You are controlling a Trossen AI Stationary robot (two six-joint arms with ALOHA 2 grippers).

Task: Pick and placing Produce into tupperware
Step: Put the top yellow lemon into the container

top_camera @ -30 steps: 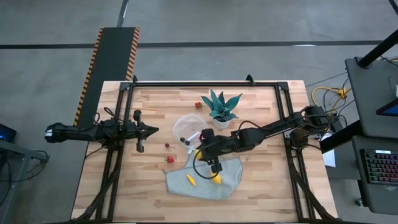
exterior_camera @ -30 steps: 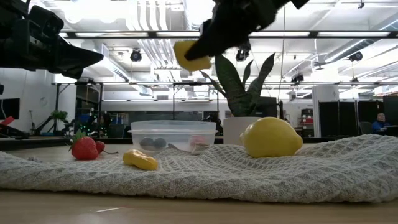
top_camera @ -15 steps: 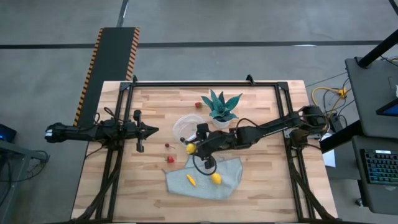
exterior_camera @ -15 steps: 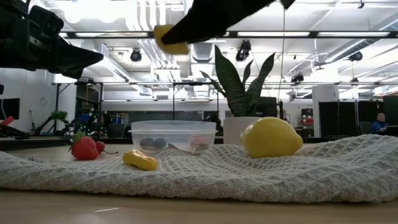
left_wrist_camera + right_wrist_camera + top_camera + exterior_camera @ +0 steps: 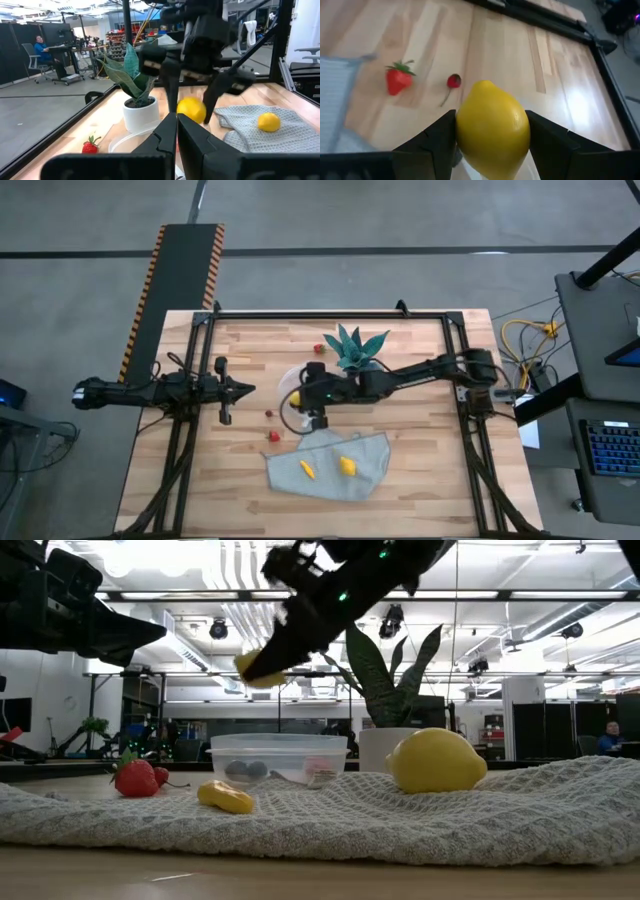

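- Produce in transit: a yellow lemon [image 5: 492, 129] is clamped between the fingers of the right pincer [image 5: 298, 397], carried above the near rim of the tupperware [image 5: 293, 381].
- Tupperware contents (seen through the clear wall in the low view): two dark round pieces [image 5: 246, 769] and a reddish piece [image 5: 320, 767] are already inside.
- Produce yet to be moved: a large lemon [image 5: 347, 466] and a small yellow piece [image 5: 308, 470] lie on the grey cloth [image 5: 372, 452]; strawberries [image 5: 273, 436] rest on the bare counter [image 5: 420, 470].
- Left pincer [image 5: 242, 389]: shut on nothing and parked well apart at the counter's left.
- Step in hand: the carry is judged nearly complete, with release not yet made.
- Next move: the lemon is to be centred over the tupperware's opening, lowered, and the fingers spread (the potted plant [image 5: 356, 352] stands just beside and must be cleared).
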